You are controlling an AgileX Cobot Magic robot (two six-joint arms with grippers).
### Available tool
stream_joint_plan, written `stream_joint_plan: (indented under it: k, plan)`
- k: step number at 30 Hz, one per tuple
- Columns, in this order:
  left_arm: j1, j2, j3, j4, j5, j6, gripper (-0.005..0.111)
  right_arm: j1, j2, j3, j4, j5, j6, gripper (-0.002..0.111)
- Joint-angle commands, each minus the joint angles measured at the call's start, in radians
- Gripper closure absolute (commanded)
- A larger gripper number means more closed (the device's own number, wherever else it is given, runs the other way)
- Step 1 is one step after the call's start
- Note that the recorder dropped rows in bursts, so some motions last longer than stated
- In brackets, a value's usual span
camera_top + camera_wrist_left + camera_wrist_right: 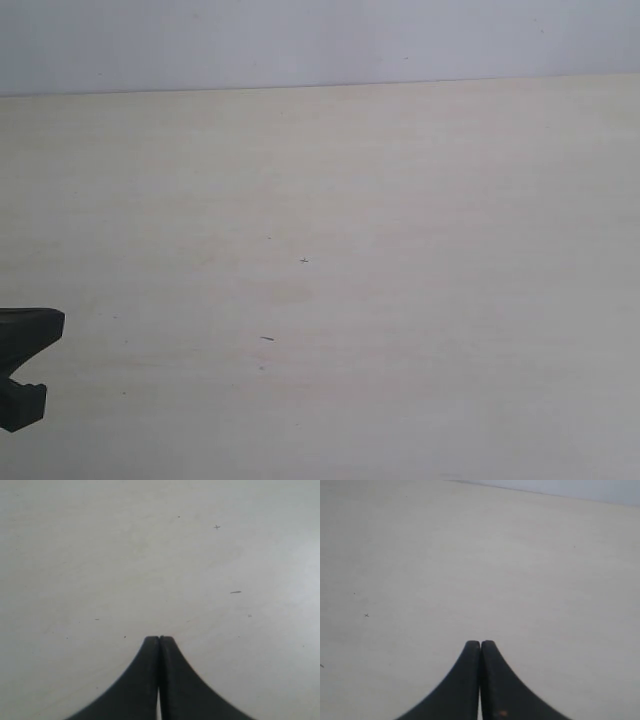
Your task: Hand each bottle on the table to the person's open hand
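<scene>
No bottle and no person's open hand are in view in any frame. The pale cream table (pixel 380 200) fills the exterior view. My left gripper (pixel 159 638) is shut, its black fingers pressed tip to tip with nothing between them, above bare table (pixel 125 555). Its black body (pixel 25 365) shows at the left edge of the exterior view. My right gripper (pixel 480 642) is also shut and holds nothing, over bare table (pixel 520 570). It does not show in the exterior view.
A few tiny dark marks dot the table, a small cross (pixel 304 260) and a short dash (pixel 267 338). The table's far edge (pixel 320 85) meets a pale wall.
</scene>
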Motion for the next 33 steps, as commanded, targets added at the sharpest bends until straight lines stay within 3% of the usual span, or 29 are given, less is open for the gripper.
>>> stream_joint_plan:
  k: [1, 11, 15, 26, 33]
  plan:
    - [0.003, -0.006, 0.0, 0.002, -0.003, 0.0, 0.107, -0.001, -0.039, 0.003, 0.026, -0.032, 0.037, 0.108]
    - [0.003, -0.006, 0.0, 0.002, -0.003, 0.0, 0.107, -0.001, -0.126, 0.003, 0.028, -0.044, 0.099, 0.108]
    - [0.003, -0.006, 0.0, 0.002, -0.003, 0.0, 0.107, -0.001, -0.198, 0.044, 0.032, -0.159, 0.157, 0.108]
    - [0.003, -0.006, 0.0, 0.002, -0.003, 0.0, 0.107, -0.032, -0.504, 0.36, 0.024, -0.549, 0.125, 0.108]
    - [0.003, -0.006, 0.0, 0.002, -0.003, 0.0, 0.107, -0.119, -0.663, 0.518, 0.017, -0.642, 0.038, 0.108]
